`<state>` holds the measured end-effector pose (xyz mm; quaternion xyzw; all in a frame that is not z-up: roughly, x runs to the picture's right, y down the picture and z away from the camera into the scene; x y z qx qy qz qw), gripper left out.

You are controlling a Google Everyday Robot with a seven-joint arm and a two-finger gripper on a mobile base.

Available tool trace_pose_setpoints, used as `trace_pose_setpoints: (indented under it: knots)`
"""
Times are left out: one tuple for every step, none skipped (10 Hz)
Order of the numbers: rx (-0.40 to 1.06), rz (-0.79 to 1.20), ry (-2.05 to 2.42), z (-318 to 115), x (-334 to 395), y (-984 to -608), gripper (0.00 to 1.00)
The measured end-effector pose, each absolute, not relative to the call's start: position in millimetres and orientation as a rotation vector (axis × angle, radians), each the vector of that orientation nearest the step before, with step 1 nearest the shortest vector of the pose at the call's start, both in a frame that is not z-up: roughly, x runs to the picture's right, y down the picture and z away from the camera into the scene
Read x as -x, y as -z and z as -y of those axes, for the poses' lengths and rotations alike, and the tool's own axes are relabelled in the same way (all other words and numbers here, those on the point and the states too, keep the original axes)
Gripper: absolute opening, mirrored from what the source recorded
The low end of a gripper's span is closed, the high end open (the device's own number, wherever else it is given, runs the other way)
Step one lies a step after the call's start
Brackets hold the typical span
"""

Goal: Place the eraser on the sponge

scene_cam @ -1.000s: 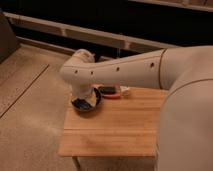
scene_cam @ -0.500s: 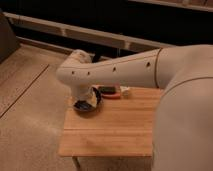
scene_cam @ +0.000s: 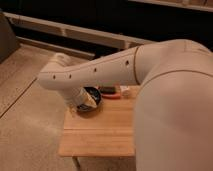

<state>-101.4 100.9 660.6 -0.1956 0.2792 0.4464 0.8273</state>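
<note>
the gripper (scene_cam: 86, 103) hangs at the far left corner of the wooden table (scene_cam: 100, 136), well above the boards at the end of the pale arm (scene_cam: 95, 72) that reaches in from the right. its jaws stand spread wide, and i see nothing pinched between them. a pale patch (scene_cam: 83, 106) shows right under it, and i cannot tell whether that belongs to the gripper or lies on the wood. the small flat dark piece with a red edge along the table's back rim i take for the eraser (scene_cam: 108, 91). the lighter block just beside it on the right i take for the sponge (scene_cam: 125, 91). both are small and dim, so these names are a judgement. as they look here, the two lie side by side on the wood, close or touching, with the eraser not on top of the sponge. the eraser sits near the gripper, a little to its right in the camera view and further back toward the rim. an eraser should be light, firm with a slight give, grippy rather than slick, and hard to damage. it lies low, so i would close across its narrow width near the middle, with the tips brought right down to the boards. the sponge next to it leaves little room on that side, so the jaws would go in better from the front and back. the sponge is soft and will sag, so a release from low down would suit it.
</note>
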Motion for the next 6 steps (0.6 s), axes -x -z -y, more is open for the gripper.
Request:
trace_pose_setpoints:
  knots:
    - [0.42, -0.607, -0.858, -103.3, 105.4, -657.3, 0.65]
    - [0.433, -0.618, -0.733, -106.0, 114.0, -652.8, 0.65]
    - [0.449, -0.611, -0.659, -106.1, 123.2, -650.5, 0.65]
    - [0.461, -0.596, -0.627, -105.4, 131.0, -649.3, 0.65]
    - [0.476, -0.57, -0.603, -103.4, 142.8, -648.6, 0.65]
    - [0.478, -0.569, -0.602, -103.5, 143.5, -648.6, 0.65]
